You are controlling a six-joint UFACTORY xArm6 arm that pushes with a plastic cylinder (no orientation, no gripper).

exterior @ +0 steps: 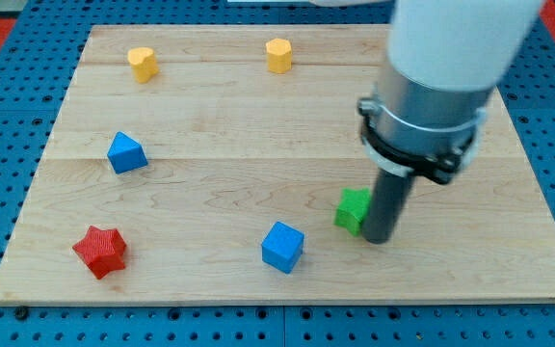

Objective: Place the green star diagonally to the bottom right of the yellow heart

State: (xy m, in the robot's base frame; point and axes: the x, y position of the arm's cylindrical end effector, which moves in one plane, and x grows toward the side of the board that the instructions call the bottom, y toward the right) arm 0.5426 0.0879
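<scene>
My tip (pixel 379 239) rests on the wooden board (pixel 220 164), touching the green star (pixel 353 209) on the star's right side in the view; I carry no gripper, only a bare rod, so nothing is grasped or clamped. The green star sits just left of my tip and a shade above its very end, part of its right edge hidden behind the rod. Two yellow blocks lie far from the green star, up and to the left: one near the board's top edge almost straight up-left (pixel 277 55), the other further left (pixel 143 64). Which is the yellow heart I cannot say for sure; the further-left one looks more heart-like. From my tip the star lies leftward, so a push from here would send it left, roughly toward the goal side, though the rise toward the top calls for contact from lower right. The star is compact with no clear long axis; its pointing direction is not readable. A blue cube (pixel 282 247) sits below-left of the star, close enough to be a risk on a leftward push.
</scene>
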